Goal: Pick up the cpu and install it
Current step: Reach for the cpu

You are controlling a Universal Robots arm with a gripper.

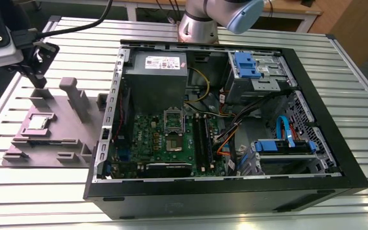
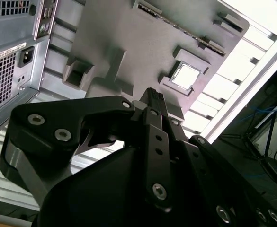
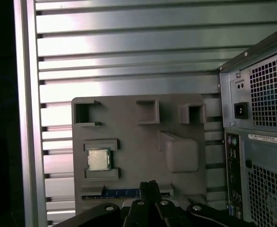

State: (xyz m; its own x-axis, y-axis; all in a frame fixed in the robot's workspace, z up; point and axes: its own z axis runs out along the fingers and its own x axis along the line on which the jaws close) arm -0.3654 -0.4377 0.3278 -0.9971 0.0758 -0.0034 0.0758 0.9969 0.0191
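Observation:
The cpu (image 1: pixel 38 122) is a small silvery square lying flat in a recess of a grey holder plate (image 1: pixel 69 136) at the exterior view's left, beside the open computer case. Both wrist views look down on it: cpu (image 2: pixel 184 76), cpu (image 3: pixel 98 160). My gripper (image 1: pixel 40 84) hangs above the far end of the holder plate, clear of the cpu and holding nothing. Its black fingers (image 2: pixel 152 97) are pressed together, and their tip (image 3: pixel 148 185) points at the plate's edge. Inside the case, the dark socket (image 1: pixel 173 142) sits on the green motherboard with its metal frame (image 1: pixel 173 117) raised.
The open computer case (image 1: pixel 327 115) holds a grey power supply box (image 1: pixel 155 76), blue drive brackets (image 1: pixel 245 64) and loose cables (image 1: pixel 235 127). Upright posts (image 1: pixel 75 98) rise from the holder plate near the gripper. Everything rests on a slatted metal table (image 1: pixel 356 72). The arm's base (image 1: pixel 200 24) stands behind the case.

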